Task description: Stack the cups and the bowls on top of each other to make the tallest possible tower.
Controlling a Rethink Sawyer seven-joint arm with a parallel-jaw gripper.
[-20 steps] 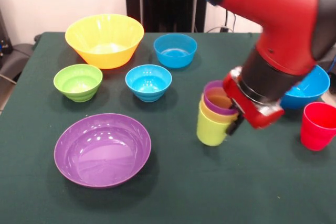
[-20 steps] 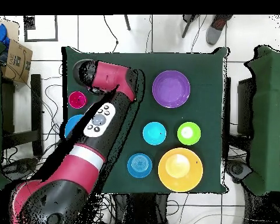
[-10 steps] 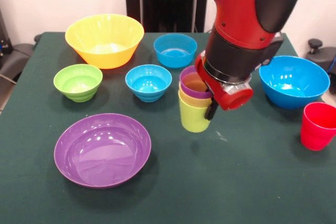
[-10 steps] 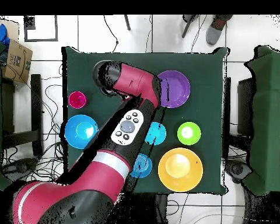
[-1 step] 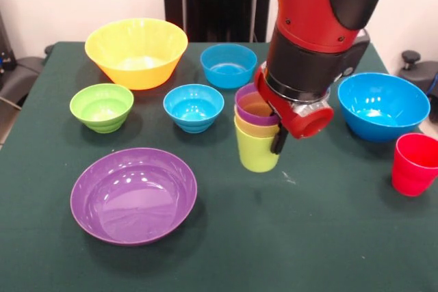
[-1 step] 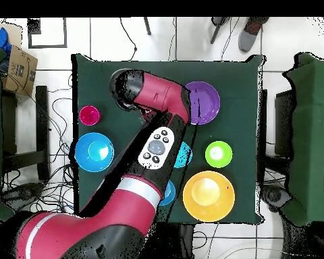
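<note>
The tower [image 5: 256, 131] hung in the air above mid-desk, just right of a small blue bowl [image 5: 194, 107]: purple and yellow cups nested in the lime green cup. We judged it barely begun. The red cup [image 5: 414, 163] and all six bowls lay apart, empty. The hand [image 5: 277, 143] gripped the tower.

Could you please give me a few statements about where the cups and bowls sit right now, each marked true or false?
1. Three cups are nested: purple inside yellow inside the lime green cup. True.
2. The red cup is part of the tower. False: it stands alone near the large blue bowl.
3. The purple bowl is empty. True.
4. The small green bowl sits inside the yellow-orange bowl. False: it rests on the table beside it.
</note>
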